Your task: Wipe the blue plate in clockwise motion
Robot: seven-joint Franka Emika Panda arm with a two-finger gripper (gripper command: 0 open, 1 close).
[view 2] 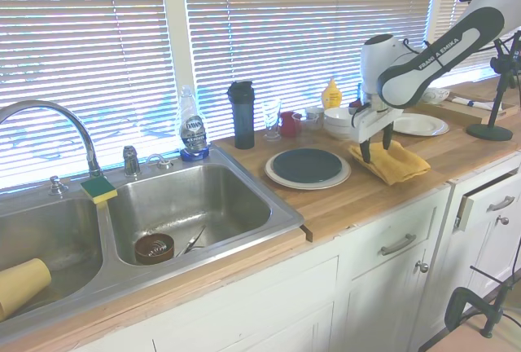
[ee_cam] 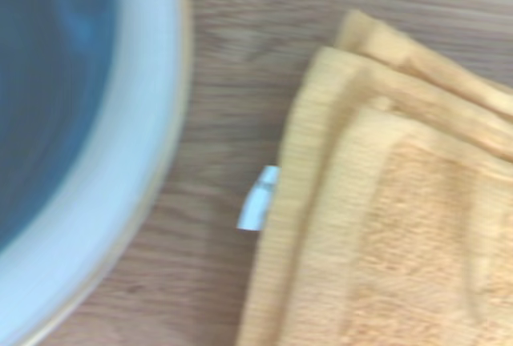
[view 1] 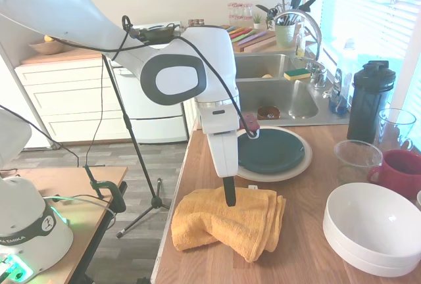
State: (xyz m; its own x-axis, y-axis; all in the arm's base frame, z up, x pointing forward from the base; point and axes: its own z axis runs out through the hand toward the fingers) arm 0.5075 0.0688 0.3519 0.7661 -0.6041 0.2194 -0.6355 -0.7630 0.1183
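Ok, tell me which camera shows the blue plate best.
The second exterior view: the whole blue plate shows unobstructed, sitting on the cream plate beside the yellow towel. In the first exterior view the arm hides part of its near edge. The wrist view catches only a blurred slice.

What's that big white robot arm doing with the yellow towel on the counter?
The white robot arm's gripper is down on the folded yellow-orange towel, which lies on the wooden counter. Its fingers look open in the second exterior view. Right beside the towel sits the round dark blue plate, stacked on a larger cream plate. Nothing is touching the blue plate, so no wiping is going on yet. It looks like the arm is going for the towel first.
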